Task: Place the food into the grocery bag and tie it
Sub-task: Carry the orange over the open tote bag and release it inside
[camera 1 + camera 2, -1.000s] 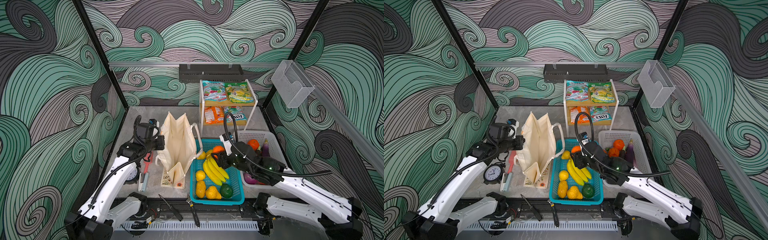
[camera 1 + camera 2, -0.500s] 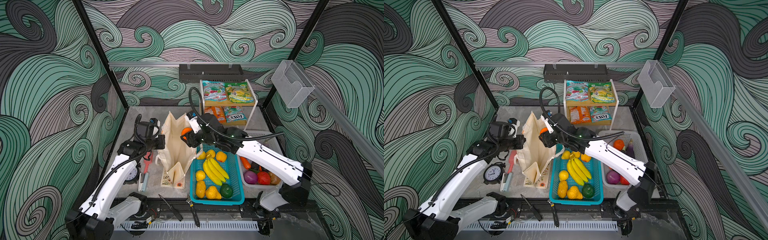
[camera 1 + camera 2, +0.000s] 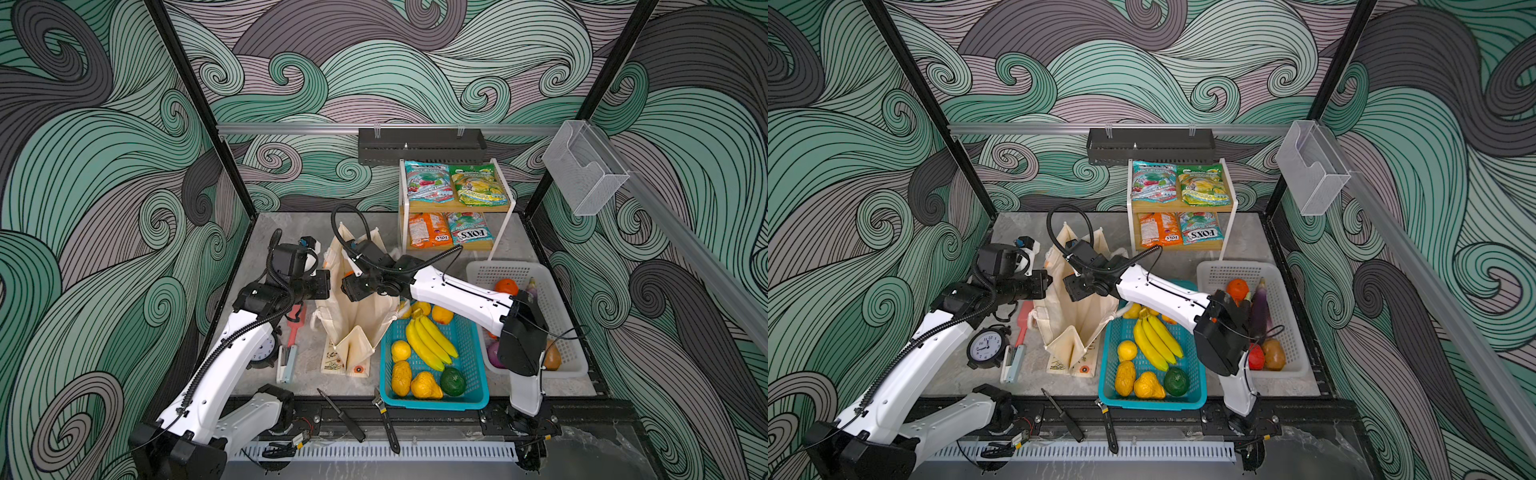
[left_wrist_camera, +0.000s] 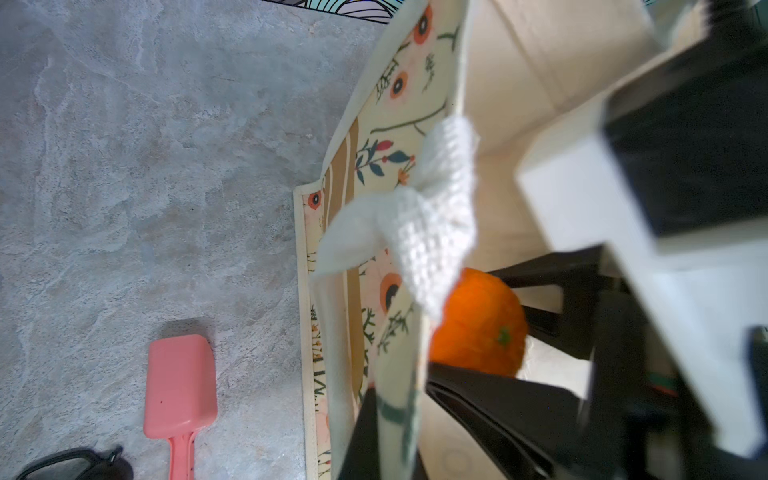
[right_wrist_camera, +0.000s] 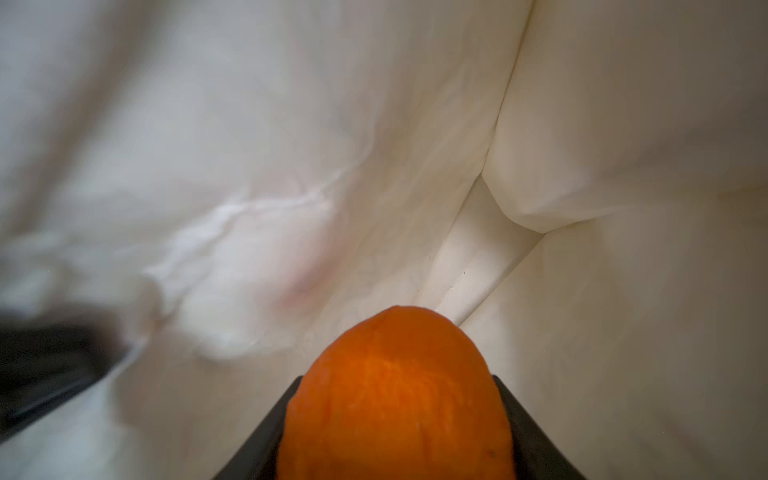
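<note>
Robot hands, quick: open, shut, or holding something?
Left gripper: shut on the grocery bag rim.
Right gripper: shut on the orange, inside the bag.

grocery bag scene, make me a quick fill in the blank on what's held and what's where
1. The left gripper is shut on the wall of the ______.
2. Inside it, the right gripper holds an ______.
3. The banana bunch lies in the ______.
4. The eggplant lies in the ______.
Missing: grocery bag; orange; teal basket; white basket.
</note>
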You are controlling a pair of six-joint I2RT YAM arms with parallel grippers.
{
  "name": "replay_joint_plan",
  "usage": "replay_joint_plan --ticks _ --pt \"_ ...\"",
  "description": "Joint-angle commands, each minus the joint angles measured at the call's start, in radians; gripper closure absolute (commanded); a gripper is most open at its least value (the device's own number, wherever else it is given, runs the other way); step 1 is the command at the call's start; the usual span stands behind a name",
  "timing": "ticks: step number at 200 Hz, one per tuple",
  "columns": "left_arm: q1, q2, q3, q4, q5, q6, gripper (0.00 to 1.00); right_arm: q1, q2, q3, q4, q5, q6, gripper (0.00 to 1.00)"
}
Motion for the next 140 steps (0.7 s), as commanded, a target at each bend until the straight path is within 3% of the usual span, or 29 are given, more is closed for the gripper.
replay_joint_plan --ticks 1,58,93,140 --pt "0.009 -0.005 0.008 -0.018 -0.004 -0.001 1.0 -0.002 0.051 0.021 0.021 0.056 0.014 0.56" --pt "0.011 -0.031 0.003 -0.015 -0.025 -0.003 1.0 -0.026 0.204 0.07 0.022 0.057 0.052 0.56" --pt "0.01 -0.052 0.003 -0.026 -0.089 -0.006 1.0 -0.037 0.293 0.114 -0.016 0.154 0.026 0.56" --pt "0.011 -0.063 0.003 -0.027 -0.114 -0.012 1.0 -0.051 0.396 0.168 -0.016 0.121 0.037 0.5"
